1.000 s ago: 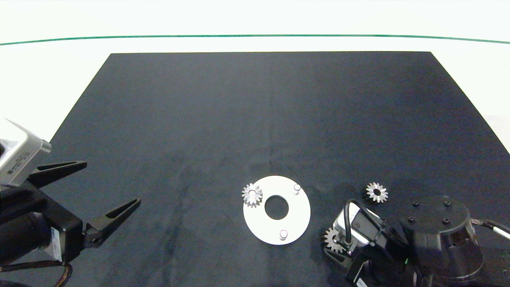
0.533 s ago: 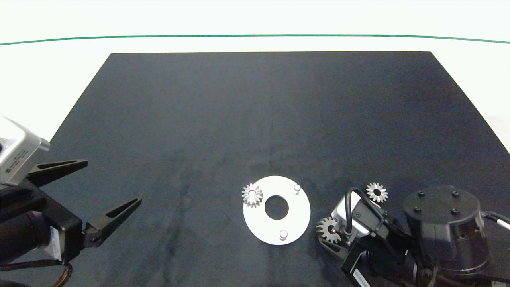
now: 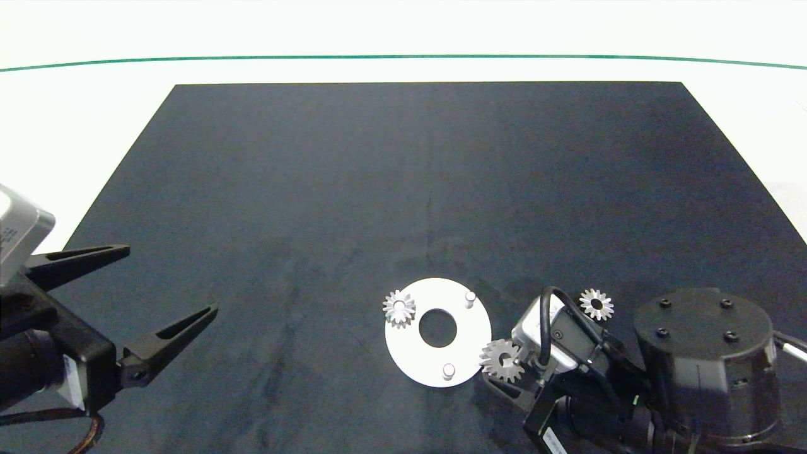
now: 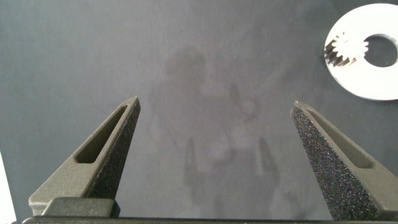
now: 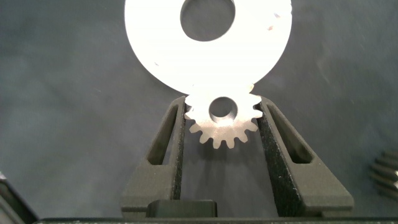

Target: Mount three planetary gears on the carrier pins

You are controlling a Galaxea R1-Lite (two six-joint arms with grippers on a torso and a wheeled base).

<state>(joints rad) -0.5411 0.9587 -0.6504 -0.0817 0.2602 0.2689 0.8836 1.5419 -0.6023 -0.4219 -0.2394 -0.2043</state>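
Now the right gripper [image 3: 504, 369] sits low over the black mat [image 3: 403, 189], just off the near-right edge of the white carrier disc [image 3: 470, 337], its two fingers clamped on one planetary gear [image 3: 502, 360]. In the right wrist view this held gear [image 5: 222, 115] lies flat between the jaws, teeth pressed against the inner face of each finger, bore open and facing the camera. Its leading teeth overlap the disc's rim [image 5: 208, 68]; the bulk of the gear is still outboard of the disc. The bore is not over any pin.

Carrier pins: three on the disc. The near pin [image 3: 448, 370] is bare and stands just to the left of the held gear. The far-right pin [image 3: 470, 297] is also bare. The left pin carries a seated gear [image 3: 399, 308], whose teeth overhang the disc's left rim; the same gear shows in the left wrist view [image 4: 344, 50].

Third gear [image 3: 596, 304] lies loose on the mat, right of the disc, just beyond the right arm's wrist camera housing [image 3: 548, 340]. Its edge appears in the right wrist view [image 5: 387, 175].

Left gripper [image 3: 167, 293] is parked at the left side of the mat, well apart from the disc, jaws spread wide with nothing between them.
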